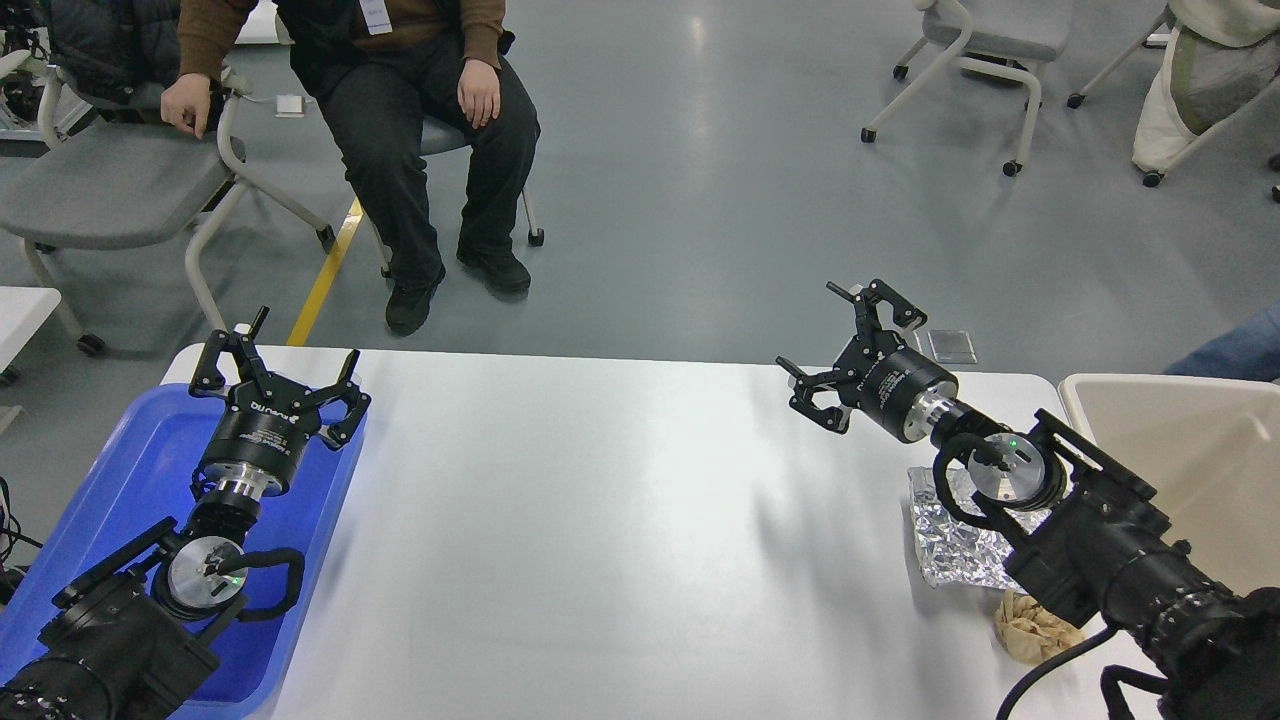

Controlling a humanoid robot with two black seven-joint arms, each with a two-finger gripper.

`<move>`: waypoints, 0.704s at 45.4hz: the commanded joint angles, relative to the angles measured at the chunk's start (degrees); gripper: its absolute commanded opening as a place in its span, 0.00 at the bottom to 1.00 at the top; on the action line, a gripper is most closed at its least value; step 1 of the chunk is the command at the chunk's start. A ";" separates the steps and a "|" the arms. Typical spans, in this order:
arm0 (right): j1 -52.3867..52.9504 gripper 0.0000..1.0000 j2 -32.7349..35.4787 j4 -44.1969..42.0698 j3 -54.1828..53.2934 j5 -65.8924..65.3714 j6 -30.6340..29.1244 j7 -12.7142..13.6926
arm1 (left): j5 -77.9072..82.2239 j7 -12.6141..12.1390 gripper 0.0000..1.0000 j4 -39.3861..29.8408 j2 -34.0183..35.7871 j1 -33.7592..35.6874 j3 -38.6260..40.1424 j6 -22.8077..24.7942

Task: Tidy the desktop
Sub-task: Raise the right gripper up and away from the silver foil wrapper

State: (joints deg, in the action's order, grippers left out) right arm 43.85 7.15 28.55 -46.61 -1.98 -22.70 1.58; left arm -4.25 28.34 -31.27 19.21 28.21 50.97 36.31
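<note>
- Head view — the desktop [620, 520] is seen as a wide white top filling the middle of the frame, with a blue tray [120, 470] at its left end and a beige bin [1180, 450] at its right.
- The left gripper [280, 385] is held over the tray, its fingers spread and empty.
- The right gripper [850, 350] is likewise spread and empty, raised over the far right part of the top.
- A crumpled foil sheet [950, 545] and a brown paper wad [1035, 625] lie near the right edge, partly hidden under the right arm — behind that gripper, toward the robot.
- The right arm is judged much the nearer; a pull-back and descent would be needed.
</note>
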 commanded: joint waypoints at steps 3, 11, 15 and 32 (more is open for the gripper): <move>-0.08 1.00 0.06 0.28 0.03 -0.04 -0.15 0.00 | -0.06 -0.12 1.00 -0.02 0.04 0.00 0.00 -0.01; -0.17 1.00 0.15 0.46 0.12 -0.22 -0.50 0.00 | -0.06 0.05 1.00 -0.02 0.04 0.00 -0.08 -0.01; 0.09 1.00 0.24 0.54 1.60 -0.22 -0.42 0.00 | -0.06 0.05 1.00 -0.02 0.04 0.00 -0.09 -0.01; 0.36 1.00 1.82 1.77 3.81 -0.04 -1.47 0.00 | 0.03 0.05 1.00 -0.02 0.04 0.00 -0.09 0.07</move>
State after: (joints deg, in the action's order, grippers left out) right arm 44.12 8.17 29.34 -43.60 -2.08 -23.34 1.59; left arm -4.30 28.42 -31.27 19.25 28.21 50.90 36.31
